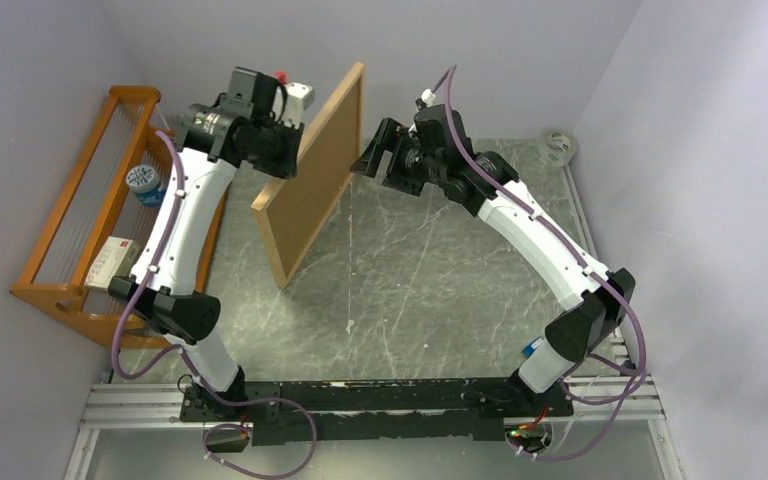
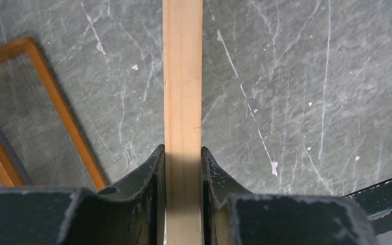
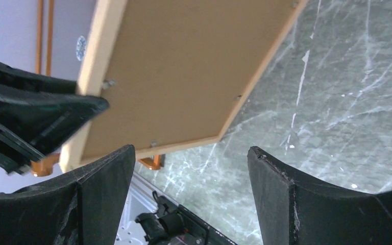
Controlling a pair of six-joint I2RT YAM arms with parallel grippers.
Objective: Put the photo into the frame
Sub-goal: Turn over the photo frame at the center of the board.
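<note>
The frame [image 1: 316, 192] stands tilted on its long edge above the table, its brown back panel [image 3: 184, 66] facing the right arm. My left gripper [image 1: 297, 153] is shut on the frame's upper rim. In the left wrist view the light-wood edge [image 2: 182, 76] runs straight between the left gripper's [image 2: 182, 159] jaws, which press on both of its sides. My right gripper [image 1: 370, 150] hangs just right of the frame's back, open and apart from it. In the right wrist view nothing lies between the right gripper's [image 3: 191, 158] jaws. The photo is out of view.
An orange wooden rack [image 1: 80, 235] stands at the left with a round tin [image 1: 146, 184] and a small box [image 1: 112, 260] in it. Its rail [image 2: 56, 102] shows in the left wrist view. A tape roll [image 1: 558, 146] lies at the back right.
</note>
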